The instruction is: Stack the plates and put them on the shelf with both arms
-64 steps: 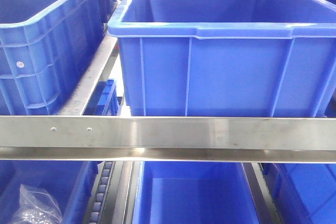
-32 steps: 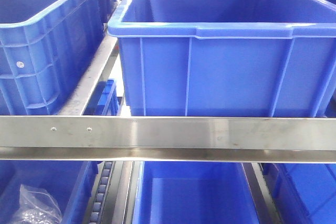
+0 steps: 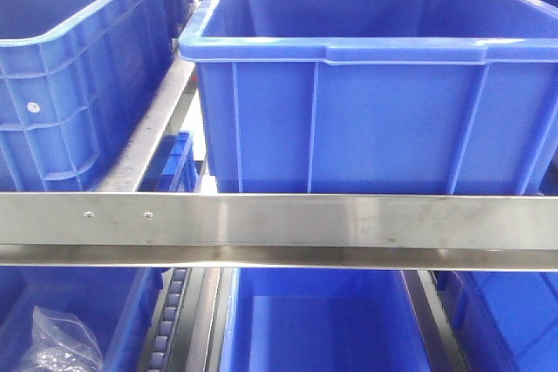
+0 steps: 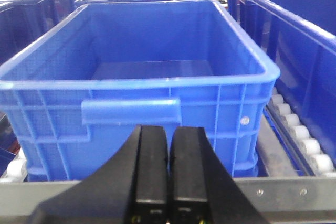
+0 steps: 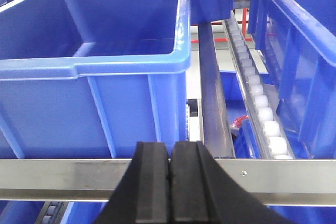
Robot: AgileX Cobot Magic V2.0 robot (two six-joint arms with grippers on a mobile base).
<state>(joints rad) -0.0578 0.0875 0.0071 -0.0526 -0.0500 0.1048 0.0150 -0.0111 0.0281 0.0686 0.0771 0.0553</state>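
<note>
Straight ahead in the front-facing view, the shelf (image 3: 279, 220) shows as a brushed steel rail running the full width, with two small rivets toward its left end. A big blue crate (image 3: 366, 84) stands on the level above the rail, another blue crate (image 3: 78, 67) to its left with a steel divider between them, and more blue crates sit on the level below; a crumpled clear plastic bag (image 3: 52, 346) lies in the lower left one. No plates show in this view. From the left wrist, the left gripper (image 4: 168, 145) hangs just in front of a steel rail, its black jaws pressed together with only a thin seam between them and nothing held. Beyond it stands an open blue crate (image 4: 142, 93) with a handle ledge on its near wall, and a white roller track (image 4: 299, 135) runs along its right side. From the right wrist, the right gripper (image 5: 170, 161) likewise has its jaws clenched on nothing, poised over the steel rail (image 5: 63, 179). A blue crate (image 5: 94, 66) fills the left, and a roller track (image 5: 257, 103) runs away on the right. The plates appear in neither wrist view.
</note>
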